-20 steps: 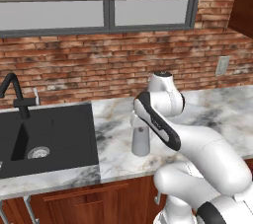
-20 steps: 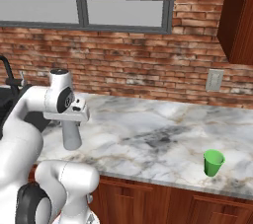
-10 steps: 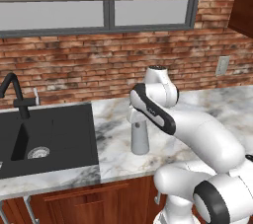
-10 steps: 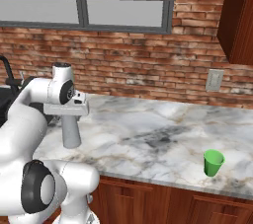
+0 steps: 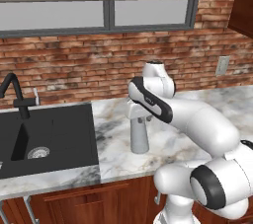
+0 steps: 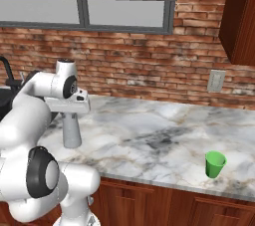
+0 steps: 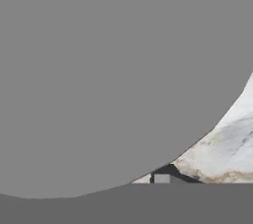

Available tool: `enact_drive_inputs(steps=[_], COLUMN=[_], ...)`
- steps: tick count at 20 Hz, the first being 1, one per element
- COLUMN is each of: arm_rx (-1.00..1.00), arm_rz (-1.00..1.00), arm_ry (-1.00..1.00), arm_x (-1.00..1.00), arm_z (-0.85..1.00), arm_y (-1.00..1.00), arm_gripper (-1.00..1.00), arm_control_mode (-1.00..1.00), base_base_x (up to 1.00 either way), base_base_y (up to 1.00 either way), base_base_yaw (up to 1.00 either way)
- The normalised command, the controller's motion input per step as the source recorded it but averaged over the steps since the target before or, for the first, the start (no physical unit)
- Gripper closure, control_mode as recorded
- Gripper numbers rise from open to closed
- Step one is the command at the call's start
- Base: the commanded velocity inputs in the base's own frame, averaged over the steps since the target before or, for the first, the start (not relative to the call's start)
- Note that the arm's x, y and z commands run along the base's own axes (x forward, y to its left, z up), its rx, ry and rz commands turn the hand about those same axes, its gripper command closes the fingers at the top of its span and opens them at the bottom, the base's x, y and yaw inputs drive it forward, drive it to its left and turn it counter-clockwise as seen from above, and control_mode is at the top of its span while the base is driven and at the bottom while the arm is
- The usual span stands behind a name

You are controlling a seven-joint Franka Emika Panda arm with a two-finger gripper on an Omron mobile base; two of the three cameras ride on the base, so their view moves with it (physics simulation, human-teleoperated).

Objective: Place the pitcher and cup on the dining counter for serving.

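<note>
Gripping pitcher [image 5: 140, 137] top w/ fingers [image 7: 161, 178], seemingly; cup [image 6: 215, 164] well apart.

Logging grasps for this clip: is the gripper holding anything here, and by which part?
The gripper sits down over the top of the pitcher, at its lid end. Whether its jaws have actually gripped it cannot be told.

Black sink [image 5: 47, 136], black faucet [image 5: 15, 94], brick wall [image 6: 149, 65].

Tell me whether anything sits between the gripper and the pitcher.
Nothing visible does. The gripper is over the top of the pitcher, which stands alone on the marble worktop; the cup is far off to the side.
</note>
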Motion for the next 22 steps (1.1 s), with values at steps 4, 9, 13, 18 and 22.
enact_drive_inputs(steps=[4, 9, 13, 18, 22], arm_rx=[0.0, 0.0, 0.0, 0.0, 0.0], arm_rz=[0.0, 0.0, 0.0, 0.0, 0.0], arm_ry=[0.0, 0.0, -0.02, -0.19, -0.27], arm_x=[0.0, 0.0, -0.02, -0.27, -0.38], arm_z=[0.0, 0.0, 0.03, 0.28, 0.48], arm_y=[0.0, 0.0, 0.0, -0.03, -0.01], arm_gripper=[1.0, 1.0, 1.0, 1.0, 1.0], arm_control_mode=[-1.0, -1.0, -1.0, -1.0, -1.0], base_base_x=[0.0, 0.0, 0.0, 0.0, 0.0], base_base_y=[0.0, 0.0, 0.0, 0.0, 0.0], base_base_yaw=[0.0, 0.0, 0.0, 0.0, 0.0])
